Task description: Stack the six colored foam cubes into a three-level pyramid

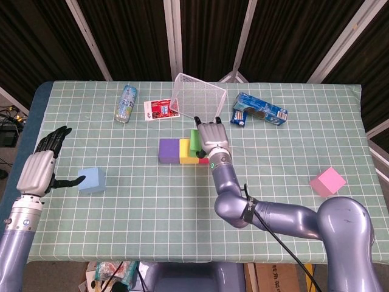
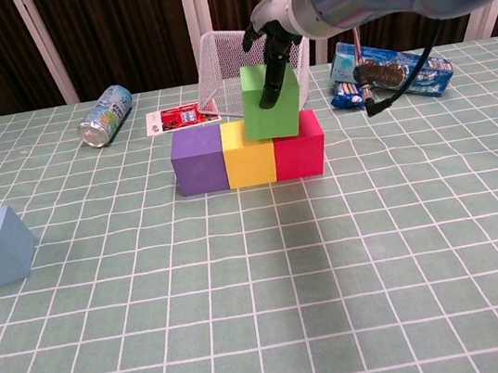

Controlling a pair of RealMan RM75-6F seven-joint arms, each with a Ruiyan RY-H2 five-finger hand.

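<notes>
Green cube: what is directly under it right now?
The green cube, held by the right hand, sits over the yellow cube and red cube; actual contact is hidden.

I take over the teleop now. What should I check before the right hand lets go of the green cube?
1. Right hand grips the green cube: ok.
2. Base row of purple cube, yellow cube and red cube touches side by side: ok.
3. Green cube sits level over the yellow-red seam: not ok, it is tilted.
4. Green cube rests fully on the base: cannot tell.
5. Left hand is open by the blue cube: ok.
6. Pink cube is free at the table's right: ok.
</notes>
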